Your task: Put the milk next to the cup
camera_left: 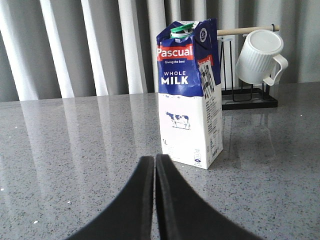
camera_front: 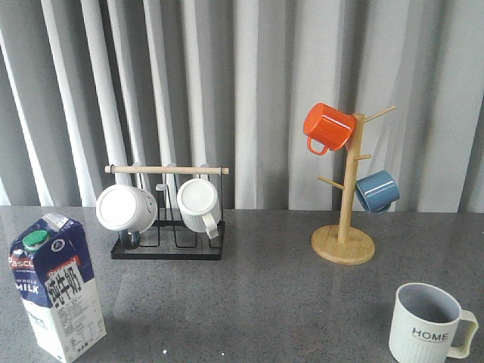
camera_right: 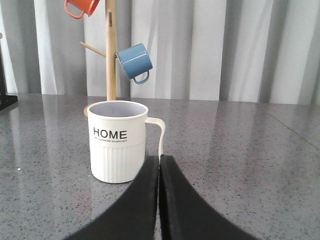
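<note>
The milk (camera_front: 59, 286) is a tall blue and white carton with a red band and a green cap, upright at the table's front left. The left wrist view shows the milk (camera_left: 190, 95) just beyond my left gripper (camera_left: 154, 159), which is shut and empty. The cup (camera_front: 426, 324) is a pale ribbed mug lettered "HOME", standing at the front right. In the right wrist view the cup (camera_right: 117, 141) stands close ahead of my right gripper (camera_right: 159, 159), shut with nothing in it, its tips in line with the cup's handle. Neither gripper shows in the front view.
A black rack (camera_front: 168, 246) with a wooden bar holds two white mugs (camera_front: 125, 208) at the back left. A wooden mug tree (camera_front: 344, 227) at the back right carries an orange mug (camera_front: 327, 127) and a blue mug (camera_front: 376, 190). Grey curtains hang behind the grey speckled table (camera_front: 265, 302).
</note>
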### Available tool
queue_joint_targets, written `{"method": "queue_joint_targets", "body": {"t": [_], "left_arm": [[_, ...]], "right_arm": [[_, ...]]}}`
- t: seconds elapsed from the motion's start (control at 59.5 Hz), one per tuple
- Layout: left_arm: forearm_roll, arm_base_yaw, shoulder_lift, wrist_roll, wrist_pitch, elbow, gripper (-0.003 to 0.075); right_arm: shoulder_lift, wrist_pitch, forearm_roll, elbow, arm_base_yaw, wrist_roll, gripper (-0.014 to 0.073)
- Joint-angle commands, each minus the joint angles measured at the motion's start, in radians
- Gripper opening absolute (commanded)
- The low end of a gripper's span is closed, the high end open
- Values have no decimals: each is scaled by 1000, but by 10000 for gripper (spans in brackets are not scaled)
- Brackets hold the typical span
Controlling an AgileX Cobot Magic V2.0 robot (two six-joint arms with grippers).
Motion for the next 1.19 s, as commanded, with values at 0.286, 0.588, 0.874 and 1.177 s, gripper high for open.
{"method": "queue_joint_targets", "body": {"t": [0.286,0.588,0.874,1.177], "left_arm": [[-7,0,-11,-3,-77,-16,-6],[-7,0,-11,-3,-77,-16,-6],[-28,0,-11,-20,-110,-20,-6],[-248,0,-11,-264,-232,-23,-6]], "right_arm": [[-9,-111,-2,10,-6,-2,-6],[-9,-111,82,10,-6,1,-6],[-9,-111,118,10,-6,1,-6],[-9,-126,393,8,-6,26,-6]]}}
